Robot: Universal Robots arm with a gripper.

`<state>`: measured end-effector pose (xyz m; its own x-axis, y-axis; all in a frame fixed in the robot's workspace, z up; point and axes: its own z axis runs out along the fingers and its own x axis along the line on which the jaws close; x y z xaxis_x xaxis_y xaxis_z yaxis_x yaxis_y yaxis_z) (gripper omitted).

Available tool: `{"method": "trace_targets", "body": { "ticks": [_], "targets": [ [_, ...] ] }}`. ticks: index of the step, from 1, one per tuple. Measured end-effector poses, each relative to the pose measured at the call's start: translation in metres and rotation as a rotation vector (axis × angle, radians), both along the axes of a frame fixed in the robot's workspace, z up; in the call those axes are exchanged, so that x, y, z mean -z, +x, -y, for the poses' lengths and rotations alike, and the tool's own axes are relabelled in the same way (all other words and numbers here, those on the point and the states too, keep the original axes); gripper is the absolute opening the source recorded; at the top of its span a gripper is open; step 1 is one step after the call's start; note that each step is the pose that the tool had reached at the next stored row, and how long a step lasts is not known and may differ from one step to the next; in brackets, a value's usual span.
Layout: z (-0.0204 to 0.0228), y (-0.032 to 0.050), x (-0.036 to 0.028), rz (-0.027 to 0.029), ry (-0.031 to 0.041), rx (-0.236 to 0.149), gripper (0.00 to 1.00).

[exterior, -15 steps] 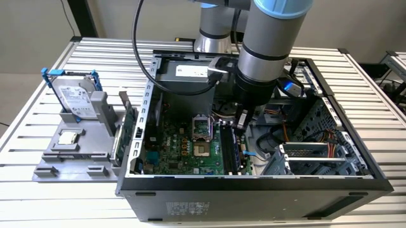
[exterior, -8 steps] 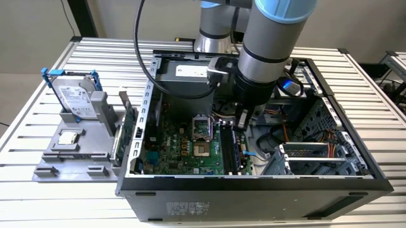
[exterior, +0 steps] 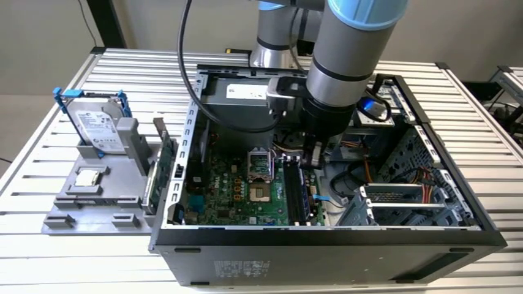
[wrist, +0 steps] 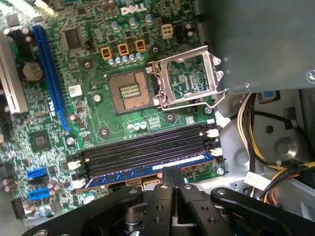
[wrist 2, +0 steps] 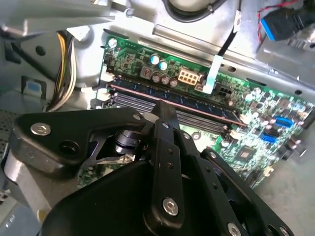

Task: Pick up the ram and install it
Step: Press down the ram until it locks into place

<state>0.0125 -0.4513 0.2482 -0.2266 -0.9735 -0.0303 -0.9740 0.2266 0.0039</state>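
Observation:
The ram [wrist 2: 197, 105] lies along the outermost of the black motherboard slots [wrist: 147, 147], a long thin stick with dark chips on its face. It appears as a blue strip [wrist: 123, 176] in the first wrist view and edge-on inside the case [exterior: 313, 196] in the exterior view. My gripper [exterior: 313, 164] reaches down into the open computer case. Its black fingers are shut together, with their tips [wrist: 172, 170] at the ram's upper edge near its middle [wrist 2: 162, 104]. They do not clasp the stick. Whether they touch it is unclear.
The CPU socket [wrist: 128, 91] stands open beside the slots. Cable bundles [exterior: 359, 177] and a drive cage [exterior: 400, 196] fill the case at the exterior view's right. Outside the case, a grey holder [exterior: 90, 202] carries a hard drive in a blue frame [exterior: 97, 125] and a green expansion card [exterior: 163, 165].

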Motion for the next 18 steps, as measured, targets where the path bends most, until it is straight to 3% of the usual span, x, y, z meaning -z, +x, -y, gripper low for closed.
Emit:
{"method": "trace_targets", "body": {
  "ticks": [12, 18],
  "targets": [
    [0.0000, -0.0006, 0.0011, 0.0002, 0.0005, -0.134, 0.00],
    [0.0009, 0.0007, 0.0050, 0.0001, -0.0001, -0.154, 0.00]
  ]
}}
